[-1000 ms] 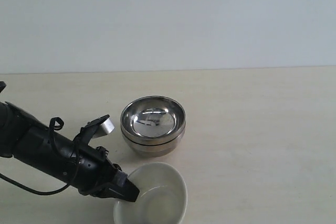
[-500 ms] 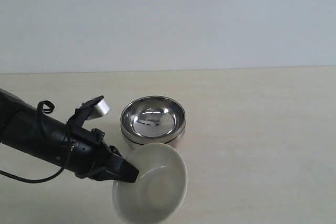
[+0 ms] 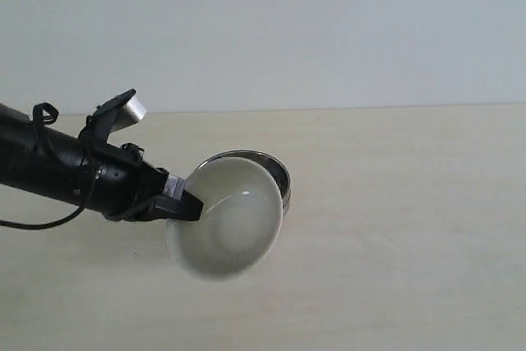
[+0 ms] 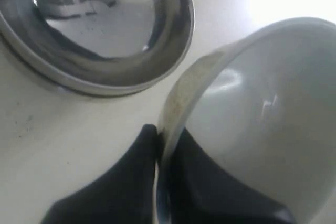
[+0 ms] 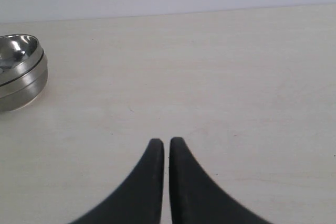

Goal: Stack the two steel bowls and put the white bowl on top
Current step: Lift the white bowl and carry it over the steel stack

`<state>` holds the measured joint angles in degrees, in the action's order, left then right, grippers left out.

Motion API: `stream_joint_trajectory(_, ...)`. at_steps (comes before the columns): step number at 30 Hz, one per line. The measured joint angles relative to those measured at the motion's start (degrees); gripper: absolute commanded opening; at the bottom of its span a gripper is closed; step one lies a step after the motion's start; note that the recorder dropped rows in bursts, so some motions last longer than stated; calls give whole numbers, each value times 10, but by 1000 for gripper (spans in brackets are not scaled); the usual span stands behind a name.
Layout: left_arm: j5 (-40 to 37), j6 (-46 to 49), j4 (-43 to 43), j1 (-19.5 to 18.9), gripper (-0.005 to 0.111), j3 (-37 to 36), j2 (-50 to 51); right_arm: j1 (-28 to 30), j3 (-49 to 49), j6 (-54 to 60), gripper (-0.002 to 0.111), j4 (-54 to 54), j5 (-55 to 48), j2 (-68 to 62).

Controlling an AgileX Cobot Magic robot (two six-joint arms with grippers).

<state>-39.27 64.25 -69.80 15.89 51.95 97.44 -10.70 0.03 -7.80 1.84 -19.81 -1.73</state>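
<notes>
So over that last second the black left gripper (image 3: 185,205) swung up and away from the near edge, and the small glossy white ceramic bowl (image 3: 230,219) pinched by its rim came off the pale wooden table (image 3: 394,203) with it. It tipped from upright to mouth-outward and ended up covering most of the stacked shiny round steel bowls (image 3: 278,173).

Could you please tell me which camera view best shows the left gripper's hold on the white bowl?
The left wrist view: the left gripper pinches the white bowl by its rim, close up. The exterior view shows the whole bowl tilted but the grip small. The right wrist view lacks the bowl.
</notes>
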Motion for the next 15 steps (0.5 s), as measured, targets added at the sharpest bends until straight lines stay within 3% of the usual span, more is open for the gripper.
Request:
stream_joint_trajectory(4, -1, -74, 51, 0, 4, 43, 0, 0, 0, 0, 0, 0, 0, 0)
stream_joint_trajectory(11, -48, -268, 231, 0, 4, 148, 0, 0, 0, 0, 0, 0, 0, 0)
stream_joint_trajectory(15, -77, -329, 272, 0, 4, 197, 0, 0, 0, 0, 0, 0, 0, 0)
